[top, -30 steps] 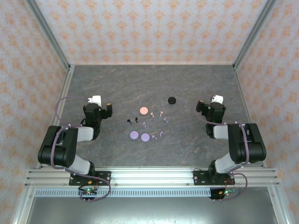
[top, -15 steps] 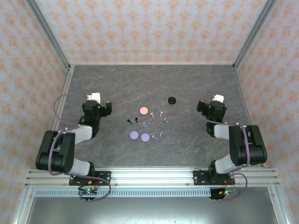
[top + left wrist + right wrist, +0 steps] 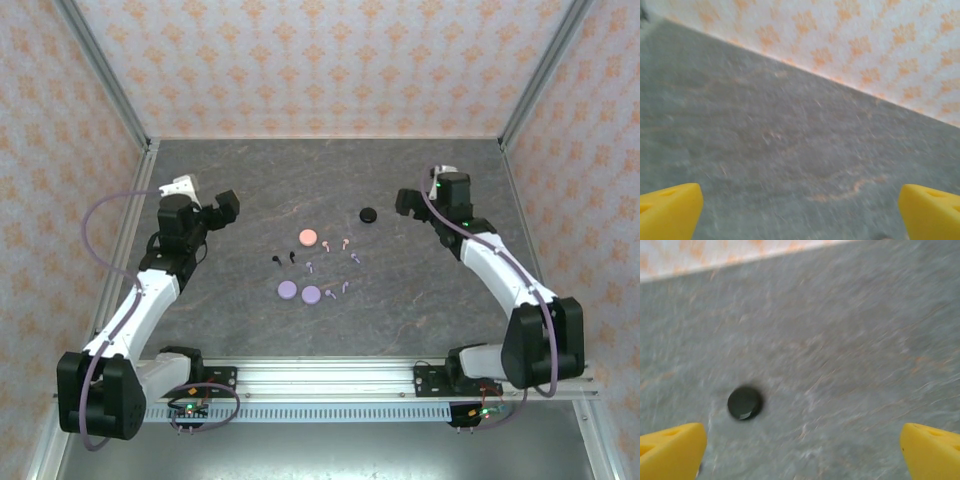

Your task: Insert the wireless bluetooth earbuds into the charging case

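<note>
Several tiny stemmed earbuds lie scattered mid-table: a black pair (image 3: 284, 257), a pink pair (image 3: 336, 243) and lavender ones (image 3: 337, 291). Round charging cases sit among them: a salmon-pink case (image 3: 309, 237), two lavender cases (image 3: 299, 292) and a black case (image 3: 369, 214) (image 3: 745, 403). My left gripper (image 3: 225, 207) (image 3: 800, 210) hangs open over bare table, left of the earbuds. Right of the black case my right gripper (image 3: 405, 200) (image 3: 802, 450) stands open, the case lying ahead and left of its yellow fingertips (image 3: 670, 445). Neither holds anything.
The grey stone-patterned table (image 3: 440, 300) is bounded by wallpapered walls with aluminium corner posts (image 3: 100, 70). An aluminium rail (image 3: 320, 378) carries both arm bases at the near edge.
Both arms have unfolded and reached out from their tucked poses. The left gripper moved up and away from its base, the right gripper up and left toward the black case. Both stayed open.
</note>
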Controlling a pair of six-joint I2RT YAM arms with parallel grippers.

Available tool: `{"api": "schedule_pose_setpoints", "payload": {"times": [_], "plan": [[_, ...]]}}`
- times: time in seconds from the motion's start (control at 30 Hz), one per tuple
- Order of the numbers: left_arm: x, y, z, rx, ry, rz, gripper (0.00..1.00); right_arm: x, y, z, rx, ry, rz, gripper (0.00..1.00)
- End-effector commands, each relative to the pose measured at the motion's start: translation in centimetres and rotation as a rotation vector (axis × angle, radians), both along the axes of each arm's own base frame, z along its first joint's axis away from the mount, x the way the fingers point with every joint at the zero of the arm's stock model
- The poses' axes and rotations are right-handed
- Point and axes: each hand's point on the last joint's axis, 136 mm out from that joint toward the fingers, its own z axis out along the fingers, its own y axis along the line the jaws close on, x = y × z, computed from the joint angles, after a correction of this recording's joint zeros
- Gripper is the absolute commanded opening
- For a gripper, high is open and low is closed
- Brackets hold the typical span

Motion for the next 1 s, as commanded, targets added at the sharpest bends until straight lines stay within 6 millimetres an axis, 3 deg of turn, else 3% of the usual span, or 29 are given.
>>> {"api": "schedule_pose_setpoints", "payload": {"times": [0.0,0.17,0.37,0.6,0.97], "plan": [[-1.6,-2.3,-1.1,-0.120,0.075,-0.048,1.00,-2.1,3.3,-3.1,-0.063,0.189,0.129,0.99],[-1.9,-3.1,-1.2,-0.108,0.082,-0.072,1.00,-0.2,6.2,-5.2,-0.190,0.301,0.319,0.99],[-2.1,-3.2,-1.2,-0.084,0.090,-0.080,1.00,2.2,7.4,-7.8,-0.360,0.427,0.470,1.00],[-2.3,-3.0,-1.0,-0.065,0.094,-0.075,1.00,3.8,8.9,-10.0,-0.410,0.503,0.625,0.99],[-2.4,-2.7,-1.1,-0.045,0.105,-0.061,1.00,5.2,10.1,-12.3,-0.439,0.572,0.700,0.85]]}}
